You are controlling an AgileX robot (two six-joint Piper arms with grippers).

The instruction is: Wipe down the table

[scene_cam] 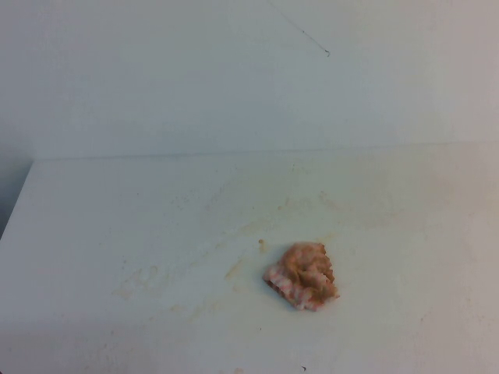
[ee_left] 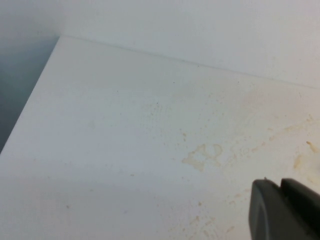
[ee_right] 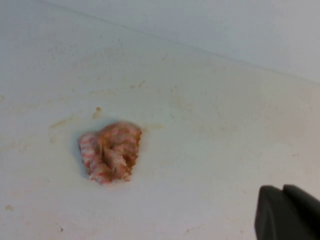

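High view: the crumpled cloth point(scene_cam: 302, 274) lies loose on the smeared table point(scene_cam: 93, 234), right of centre. Neither arm shows.

Left wrist: the left gripper point(ee_left: 280, 186) hovers over stains point(ee_left: 202, 157), seemingly clenched and empty.

Right wrist: the right gripper point(ee_right: 282, 192) is clenched and empty, near the cloth. If I descend like this, I'd shove it, not grasp it.

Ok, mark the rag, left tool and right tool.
rag point(scene_cam: 302, 275), high view, crumpled middle.
left tool point(ee_left: 280, 187), left wrist view, fingertip seam, above table point(ee_left: 100, 150).
right tool point(ee_right: 283, 192), right wrist view, fingertip seam, near rag.
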